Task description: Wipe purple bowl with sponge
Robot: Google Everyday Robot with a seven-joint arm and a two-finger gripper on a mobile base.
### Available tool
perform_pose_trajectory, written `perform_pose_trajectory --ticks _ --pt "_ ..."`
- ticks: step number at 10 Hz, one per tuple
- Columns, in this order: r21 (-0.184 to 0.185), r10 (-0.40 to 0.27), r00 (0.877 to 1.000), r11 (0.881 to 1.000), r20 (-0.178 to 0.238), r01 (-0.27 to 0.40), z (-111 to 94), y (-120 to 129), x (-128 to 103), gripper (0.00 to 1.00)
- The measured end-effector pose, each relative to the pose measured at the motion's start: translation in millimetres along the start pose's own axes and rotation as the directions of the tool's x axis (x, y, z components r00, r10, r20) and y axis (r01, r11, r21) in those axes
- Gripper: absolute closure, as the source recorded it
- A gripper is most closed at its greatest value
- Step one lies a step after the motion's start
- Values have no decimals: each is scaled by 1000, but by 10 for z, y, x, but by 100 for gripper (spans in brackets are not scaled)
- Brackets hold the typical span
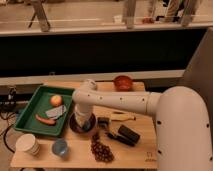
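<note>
The purple bowl (76,127) sits on the wooden table just right of the green tray, and only its dark rim shows around the arm's end. My gripper (84,123) points down into the bowl, at the end of the white arm that reaches in from the right. A small bluish patch at the gripper's tip looks like the sponge (87,125), mostly hidden.
The green tray (26,111) holds an apple (56,100), a carrot (45,120) and a grey flat piece (56,112). An orange-brown bowl (123,82) stands at the back. A light-blue cup (60,147), paper cup (27,145), grapes (101,150), banana (121,116) and black objects (128,135) lie near the bowl.
</note>
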Motion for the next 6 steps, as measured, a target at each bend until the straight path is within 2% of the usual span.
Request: perform_pose_trajectory --ticks 4,6 --pt "33 -65 998 997 19 64 -21 -252 -59 100" --pt "38 -55 998 998 32 54 -47 -267 -189 100"
